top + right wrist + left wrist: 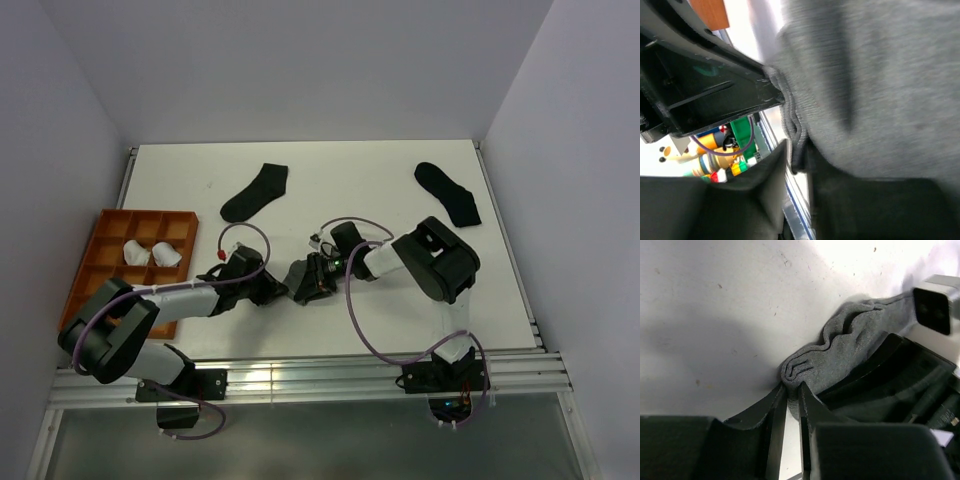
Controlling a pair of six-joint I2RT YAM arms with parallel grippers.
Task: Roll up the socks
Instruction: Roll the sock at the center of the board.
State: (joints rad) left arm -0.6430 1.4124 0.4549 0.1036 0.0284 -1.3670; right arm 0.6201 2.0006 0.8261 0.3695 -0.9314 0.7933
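A grey sock (299,274) is bunched between my two grippers near the table's front middle. In the left wrist view its folded layers (850,345) run up to the right, and my left gripper (793,390) is shut on the folded end. My left gripper (281,289) meets my right gripper (316,277) over the sock. In the right wrist view the sock (880,85) fills the right of the frame, and my right gripper (799,152) is shut on its layered edge. Two dark socks lie flat at the back, one (257,192) at centre-left and one (448,192) at the right.
An orange compartment tray (105,262) stands at the left and holds two white rolled bundles (150,252). Purple cables (355,300) loop over the table near both wrists. A metal rail (300,378) runs along the front edge. White walls enclose the table.
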